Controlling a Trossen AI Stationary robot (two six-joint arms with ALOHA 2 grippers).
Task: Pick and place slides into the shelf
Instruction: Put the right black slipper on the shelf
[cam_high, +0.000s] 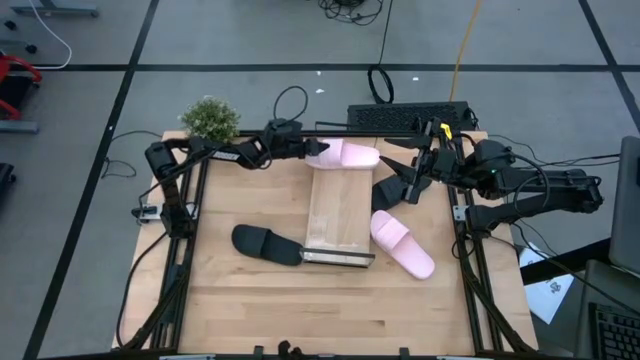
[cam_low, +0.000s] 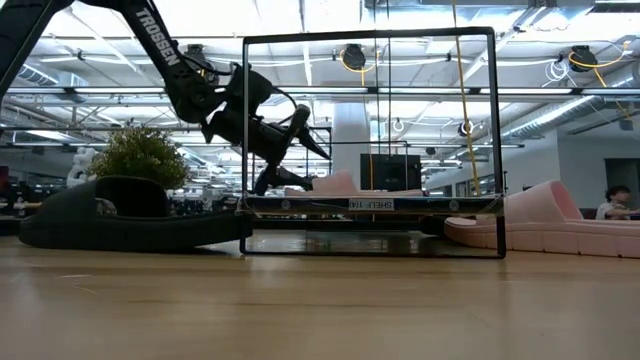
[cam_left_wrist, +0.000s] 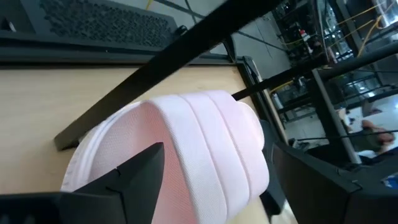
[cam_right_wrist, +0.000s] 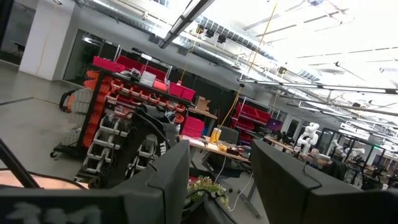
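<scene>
Two fingers of the left claw (cam_high: 312, 149) stand apart just beside a pink slide (cam_high: 345, 154) at the shelf's (cam_high: 338, 205) far end; the right claw (cam_high: 402, 176), parted, hovers near a black slide (cam_high: 386, 192).

Parted dark fingers (cam_right_wrist: 155, 186) of the right hand (cam_right_wrist: 221, 186), red storage racks (cam_right_wrist: 134, 93) beyond.
</scene>
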